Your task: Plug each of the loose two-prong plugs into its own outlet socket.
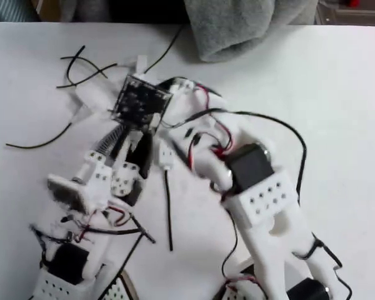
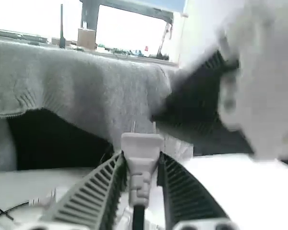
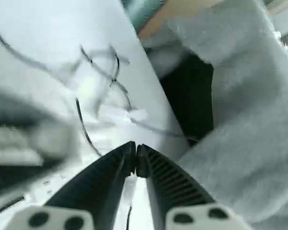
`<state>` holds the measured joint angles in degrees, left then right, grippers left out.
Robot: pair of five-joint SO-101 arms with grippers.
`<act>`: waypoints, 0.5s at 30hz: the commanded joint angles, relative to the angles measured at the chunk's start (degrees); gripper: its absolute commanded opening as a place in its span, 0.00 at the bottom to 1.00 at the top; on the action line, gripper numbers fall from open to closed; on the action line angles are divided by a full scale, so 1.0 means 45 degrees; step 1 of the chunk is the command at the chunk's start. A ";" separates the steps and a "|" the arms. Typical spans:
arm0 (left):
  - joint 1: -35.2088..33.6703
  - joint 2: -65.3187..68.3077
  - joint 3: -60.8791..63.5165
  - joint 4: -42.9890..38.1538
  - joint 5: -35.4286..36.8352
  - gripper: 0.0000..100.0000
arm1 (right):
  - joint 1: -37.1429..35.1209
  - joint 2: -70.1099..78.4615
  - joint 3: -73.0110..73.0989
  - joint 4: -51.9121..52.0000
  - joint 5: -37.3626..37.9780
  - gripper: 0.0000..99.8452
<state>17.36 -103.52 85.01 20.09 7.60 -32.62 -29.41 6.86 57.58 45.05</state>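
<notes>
My left gripper (image 2: 140, 160) is shut on a white two-prong plug (image 2: 141, 148), prongs pointing away from the wrist and black cord trailing back between the fingers. In the high view that gripper (image 1: 132, 147) sits just in front of the black circuit board of my right wrist's camera. Another white plug (image 1: 166, 155) lies on the table beside it, its black cord running toward the front edge. My right gripper (image 3: 135, 152) is shut with its tips touching. Beyond it lie loose white plugs (image 3: 120, 114) with thin black cords.
A grey cloth (image 1: 237, 25) hangs over the table's far edge. More white plugs with black cords (image 1: 87, 94) lie left of the right wrist's camera board. Red and black arm cables (image 1: 206, 125) loop to its right. The right arm (image 1: 262, 200) crosses the table's lower right.
</notes>
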 commanded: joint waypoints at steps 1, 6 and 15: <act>0.0088 -0.0010 -0.0117 0.0020 0.0020 0.02 | 0.0733 -0.0147 -0.0098 -0.0127 0.0332 0.02; 0.0088 -0.0010 -0.0098 0.0020 0.0020 0.02 | 0.0752 -0.0147 -0.1192 0.0420 0.0254 0.02; 0.0088 -0.0010 -0.0039 0.0039 0.0020 0.02 | -0.2452 0.0010 -0.3927 0.2471 -0.0527 0.02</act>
<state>17.36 -103.08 85.01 20.00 7.52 -37.01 -29.23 -7.03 66.99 45.67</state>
